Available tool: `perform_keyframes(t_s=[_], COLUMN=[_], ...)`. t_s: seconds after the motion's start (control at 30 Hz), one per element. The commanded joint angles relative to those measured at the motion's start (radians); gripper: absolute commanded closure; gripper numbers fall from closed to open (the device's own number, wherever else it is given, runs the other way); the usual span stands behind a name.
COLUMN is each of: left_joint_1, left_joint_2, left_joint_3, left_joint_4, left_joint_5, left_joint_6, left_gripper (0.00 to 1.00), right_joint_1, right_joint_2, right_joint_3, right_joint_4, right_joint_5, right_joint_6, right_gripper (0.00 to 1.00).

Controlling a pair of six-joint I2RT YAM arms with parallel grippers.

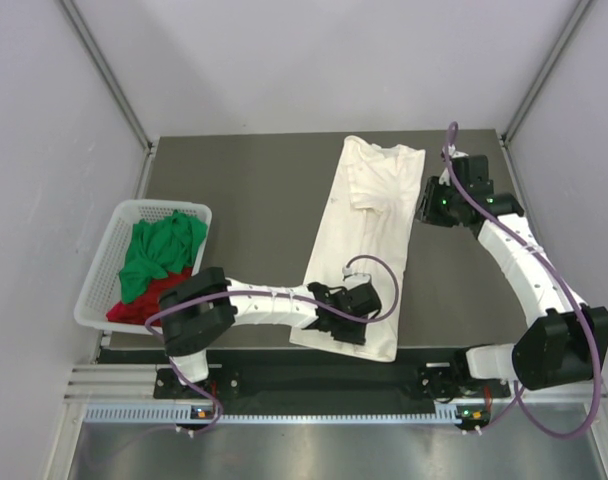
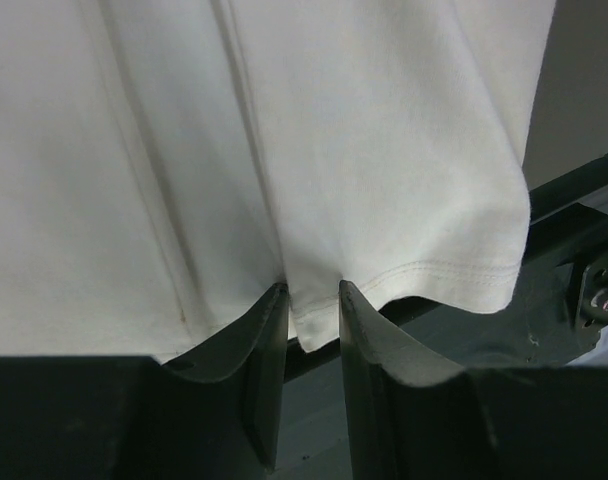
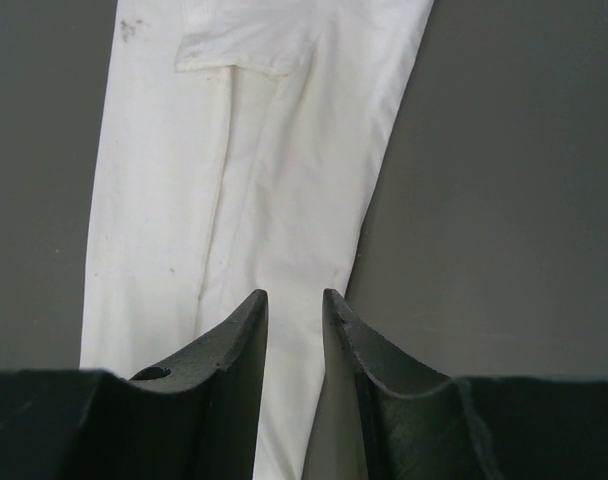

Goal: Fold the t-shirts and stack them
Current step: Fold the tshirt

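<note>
The cream-white t-shirt (image 1: 369, 230) lies folded lengthwise as a long strip from the table's back to its front edge. My left gripper (image 1: 342, 325) is at its near hem. In the left wrist view the shirt (image 2: 384, 150) fills the frame, and the gripper (image 2: 312, 292) stands narrowly open with a bit of hem between the fingertips. My right gripper (image 1: 420, 210) hovers at the shirt's right edge. In the right wrist view it (image 3: 295, 295) is narrowly open and empty over the cloth (image 3: 264, 180). The green t-shirt (image 1: 159, 245) and the red t-shirt (image 1: 149, 300) lie crumpled in the basket.
The white mesh basket (image 1: 99, 270) stands at the table's left edge. The dark table (image 1: 254, 200) is bounded by grey walls at the back and sides. A black rail (image 2: 574, 210) runs along the front edge beside the hem.
</note>
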Motion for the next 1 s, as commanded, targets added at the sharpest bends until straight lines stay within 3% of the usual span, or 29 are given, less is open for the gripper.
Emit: perform_keyframes(t_s=[0.0, 0.13, 0.17, 0.27, 0.57, 0.97], left_joint_1=[-0.008, -0.008, -0.008, -0.008, -0.008, -0.010], left_joint_2=[0.018, 0.015, 0.014, 0.000, -0.023, 0.000], left_joint_3=[0.030, 0.027, 0.027, 0.048, 0.106, 0.085], left_joint_4=[0.006, -0.011, -0.017, -0.066, -0.247, -0.279], left_joint_5=[0.009, -0.001, -0.007, -0.020, -0.107, -0.112], left_joint_6=[-0.003, -0.012, -0.012, -0.020, -0.037, -0.057], left_gripper=[0.67, 0.77, 0.88, 1.00, 1.00, 1.00], right_joint_1=[-0.015, -0.018, -0.017, -0.018, -0.026, -0.038], right_joint_2=[-0.040, -0.045, -0.048, -0.049, -0.037, 0.000], right_joint_3=[-0.003, -0.005, -0.005, -0.008, -0.023, -0.045], right_joint_4=[0.029, 0.026, 0.026, 0.026, 0.029, 0.056], right_joint_5=[-0.002, 0.001, 0.003, 0.004, 0.004, 0.001], right_joint_6=[-0.005, -0.005, -0.005, -0.005, 0.003, 0.024], right_gripper=[0.70, 0.70, 0.70, 0.70, 0.70, 0.70])
